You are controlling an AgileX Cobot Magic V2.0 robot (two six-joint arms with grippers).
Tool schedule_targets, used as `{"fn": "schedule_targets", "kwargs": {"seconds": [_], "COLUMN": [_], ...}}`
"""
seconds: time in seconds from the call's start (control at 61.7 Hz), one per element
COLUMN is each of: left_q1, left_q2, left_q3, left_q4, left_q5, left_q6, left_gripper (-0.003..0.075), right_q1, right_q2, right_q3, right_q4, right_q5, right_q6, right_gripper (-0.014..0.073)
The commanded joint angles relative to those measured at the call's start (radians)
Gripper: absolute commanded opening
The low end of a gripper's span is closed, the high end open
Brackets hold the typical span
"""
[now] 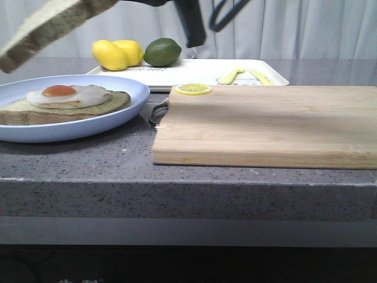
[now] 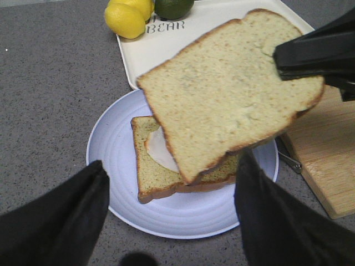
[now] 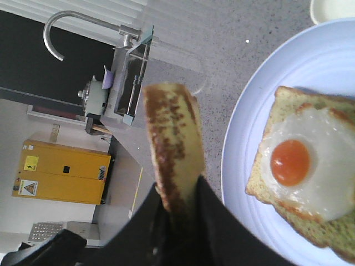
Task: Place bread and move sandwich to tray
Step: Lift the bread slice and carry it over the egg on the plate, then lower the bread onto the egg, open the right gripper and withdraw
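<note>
The bread (image 1: 47, 29), a thick slice with pale crumb and brown crust, hangs tilted in the air above the light-blue plate (image 1: 118, 112). My right gripper (image 3: 180, 205) is shut on its edge; in the left wrist view it (image 2: 299, 58) reaches in from the cutting-board side. On the plate lies the open sandwich (image 1: 65, 100), a bottom slice with a fried egg (image 3: 291, 163). The bread (image 2: 227, 100) partly covers it from above. My left gripper (image 2: 172, 210) is open and empty above the plate's near rim (image 2: 111, 144). The white tray (image 1: 188, 73) stands behind the plate.
A wooden cutting board (image 1: 265, 124) lies to the right of the plate, with a lemon slice (image 1: 192, 89) on its far left corner. Two lemons (image 1: 118, 53) and an avocado (image 1: 162, 52) sit at the tray's far left. Yellow cutlery shapes (image 1: 232, 75) lie on the tray.
</note>
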Motion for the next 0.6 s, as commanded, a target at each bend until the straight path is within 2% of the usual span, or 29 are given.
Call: {"fn": "schedule_targets", "kwargs": {"seconds": [0.0, 0.178, 0.324, 0.584], "left_q1": [-0.008, -0.008, -0.008, -0.008], "left_q2": [0.002, 0.002, 0.002, 0.002], "left_q3": [-0.034, -0.034, -0.034, -0.034], "left_q4": [-0.002, -0.004, -0.004, -0.004], "left_q5": [-0.075, -0.075, -0.075, -0.075], "left_q6": [0.001, 0.001, 0.001, 0.001], "left_gripper": [0.0479, 0.0479, 0.0479, 0.0479], "right_q1": [0.022, 0.06, 0.077, 0.078], "right_q2": [0.004, 0.074, 0.093, 0.107], "right_q3": [-0.097, -0.143, -0.143, -0.143], "right_q4": [0.148, 0.148, 0.148, 0.148], "right_q5": [0.03, -0.074, -0.165, -0.163], "right_q6": [0.031, 0.144, 0.167, 0.168], "right_gripper": [0.0092, 0.0092, 0.0092, 0.0093]}}
